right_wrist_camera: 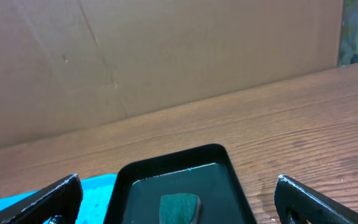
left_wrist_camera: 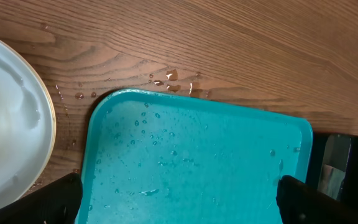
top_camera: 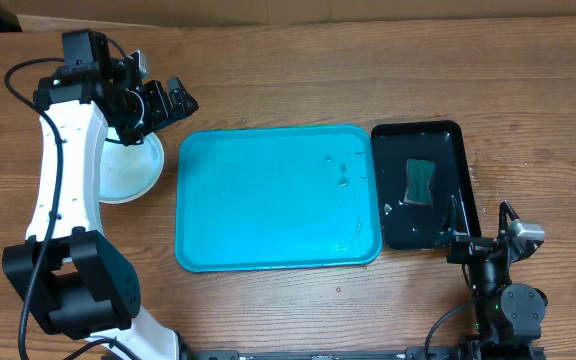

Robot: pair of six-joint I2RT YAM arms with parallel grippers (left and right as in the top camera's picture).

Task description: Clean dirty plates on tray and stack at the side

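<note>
The turquoise tray (top_camera: 268, 200) lies mid-table, wet with droplets and with no plate on it; it also shows in the left wrist view (left_wrist_camera: 197, 155). A white plate (top_camera: 133, 170) sits on the table left of the tray, partly under my left arm, and it shows in the left wrist view (left_wrist_camera: 5, 124). The green and blue plates are not visible. My left gripper (top_camera: 173, 100) is open and empty, above the table beyond the tray's far left corner (left_wrist_camera: 179, 205). My right gripper (top_camera: 460, 228) is open and empty at the black tray's near edge (right_wrist_camera: 179, 199).
A smaller black glossy tray (top_camera: 413, 132) stands right of the turquoise one and holds water and a green sponge (top_camera: 420, 181), also seen in the right wrist view (right_wrist_camera: 179, 208). Water drops lie on the wood by the tray's far left corner (left_wrist_camera: 173, 78). A cardboard wall (right_wrist_camera: 166, 56) stands behind.
</note>
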